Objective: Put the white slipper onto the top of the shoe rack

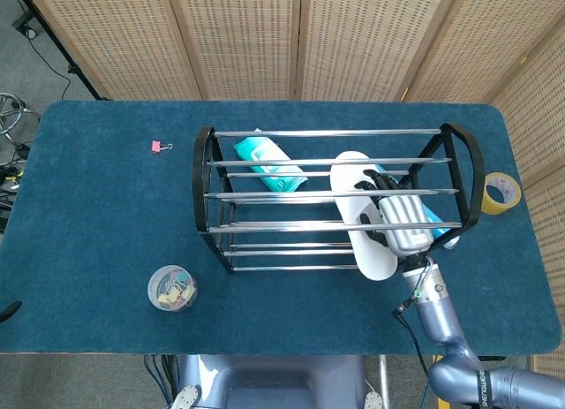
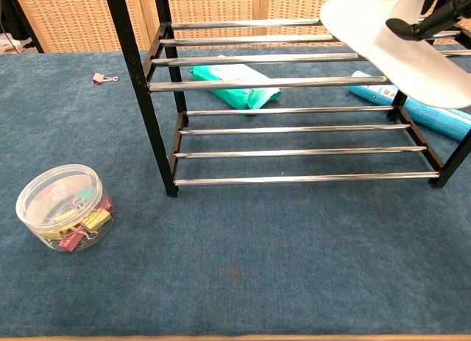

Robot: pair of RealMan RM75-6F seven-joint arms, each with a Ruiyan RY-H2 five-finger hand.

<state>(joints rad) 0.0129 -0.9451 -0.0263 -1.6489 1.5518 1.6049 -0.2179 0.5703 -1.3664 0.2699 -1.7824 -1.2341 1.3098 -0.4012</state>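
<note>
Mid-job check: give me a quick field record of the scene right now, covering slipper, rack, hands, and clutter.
slipper: white slipper lies across the middle bars of the shoe rack, heel end overhanging the front
right hand: right hand over the slipper's right side, fingers on it
left hand: not in view
under rack: teal packet, blue tube
table clutter: clip tub, pink clip, yellow tape roll
</note>
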